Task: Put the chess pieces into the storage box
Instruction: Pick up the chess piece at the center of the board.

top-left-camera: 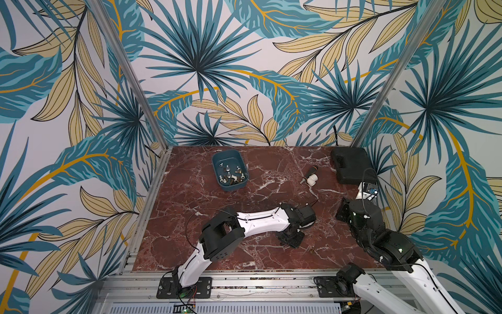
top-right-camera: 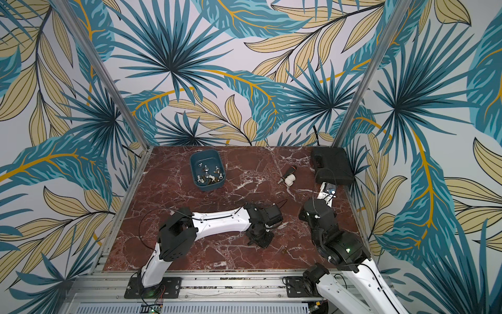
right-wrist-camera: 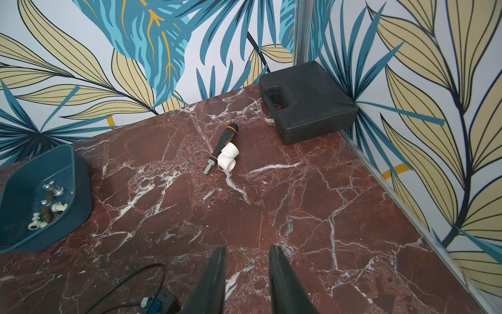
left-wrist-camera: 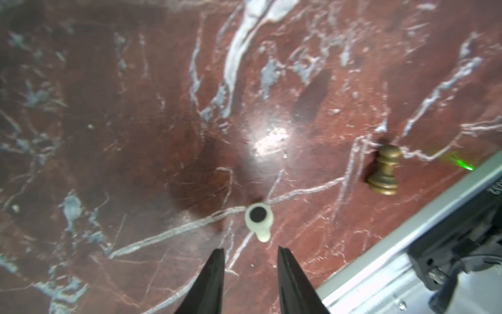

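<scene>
bare marble lane (top-left-camera: 271, 176) between storage box (top-left-camera: 233, 187) and tool (top-left-camera: 308, 175) with fitting (top-left-camera: 313, 181); black case (top-left-camera: 350, 165) blocks far right corner; left arm (top-left-camera: 260, 221) spans near centre.

walls (top-left-camera: 244, 68) papered with big teal, dark blue and pale yellow palm leaves on off-white are enclosing the space on three sides. the left post (top-left-camera: 129, 73) and the right post (top-left-camera: 399, 73), both bare aluminium, are rising from the far corners. a dark red marble surface (top-left-camera: 271, 168) veined in white is lying flat as the floor. grooved aluminium rails (top-left-camera: 258, 282) are running along its near edge, and a side rail (top-left-camera: 150, 204) is lining its left edge. even light is falling from above; in the left wrist view a bright glare (left-wrist-camera: 269, 140) is shining on the polished stone.
</scene>
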Available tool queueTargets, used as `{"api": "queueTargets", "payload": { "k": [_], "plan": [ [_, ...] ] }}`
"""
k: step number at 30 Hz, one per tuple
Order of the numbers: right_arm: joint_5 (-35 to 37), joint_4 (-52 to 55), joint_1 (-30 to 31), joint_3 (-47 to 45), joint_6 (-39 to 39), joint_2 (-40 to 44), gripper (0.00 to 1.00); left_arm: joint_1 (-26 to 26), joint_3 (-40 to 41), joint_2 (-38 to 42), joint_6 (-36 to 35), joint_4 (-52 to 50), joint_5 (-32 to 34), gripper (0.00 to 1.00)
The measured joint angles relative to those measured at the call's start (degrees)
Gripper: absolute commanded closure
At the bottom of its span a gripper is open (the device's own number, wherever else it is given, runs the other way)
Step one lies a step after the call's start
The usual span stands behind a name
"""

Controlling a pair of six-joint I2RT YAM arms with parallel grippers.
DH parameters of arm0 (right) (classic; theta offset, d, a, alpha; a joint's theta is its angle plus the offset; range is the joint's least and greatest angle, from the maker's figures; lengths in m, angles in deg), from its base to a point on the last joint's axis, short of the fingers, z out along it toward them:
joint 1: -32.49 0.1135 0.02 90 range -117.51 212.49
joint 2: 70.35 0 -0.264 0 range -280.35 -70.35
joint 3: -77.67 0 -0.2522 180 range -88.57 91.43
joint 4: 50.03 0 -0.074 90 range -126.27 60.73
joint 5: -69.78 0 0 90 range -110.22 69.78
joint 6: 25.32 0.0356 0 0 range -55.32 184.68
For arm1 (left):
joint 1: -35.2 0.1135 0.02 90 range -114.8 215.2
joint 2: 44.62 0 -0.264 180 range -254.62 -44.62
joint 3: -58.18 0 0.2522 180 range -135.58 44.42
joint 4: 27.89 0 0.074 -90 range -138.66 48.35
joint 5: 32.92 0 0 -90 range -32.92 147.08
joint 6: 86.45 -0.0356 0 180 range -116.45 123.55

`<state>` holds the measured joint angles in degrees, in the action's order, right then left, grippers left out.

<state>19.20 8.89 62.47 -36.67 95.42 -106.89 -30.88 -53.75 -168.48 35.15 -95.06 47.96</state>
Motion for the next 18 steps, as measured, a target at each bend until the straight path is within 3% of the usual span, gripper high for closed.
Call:
{"api": "queueTargets", "payload": {
  "k": [11, 18],
  "plan": [
    [0.22, 0.17, 0.0, -0.31, -0.79, -1.29, 0.69, -0.37, -6.14, -5.77, -0.74, -4.66, 0.57, 0.66],
    [0.22, 0.2, 0.0, -0.33, -0.81, -0.7, 0.69, -0.37, -9.51, -7.54, -1.22, -7.48, 2.4, 0.81]
  ]
}}
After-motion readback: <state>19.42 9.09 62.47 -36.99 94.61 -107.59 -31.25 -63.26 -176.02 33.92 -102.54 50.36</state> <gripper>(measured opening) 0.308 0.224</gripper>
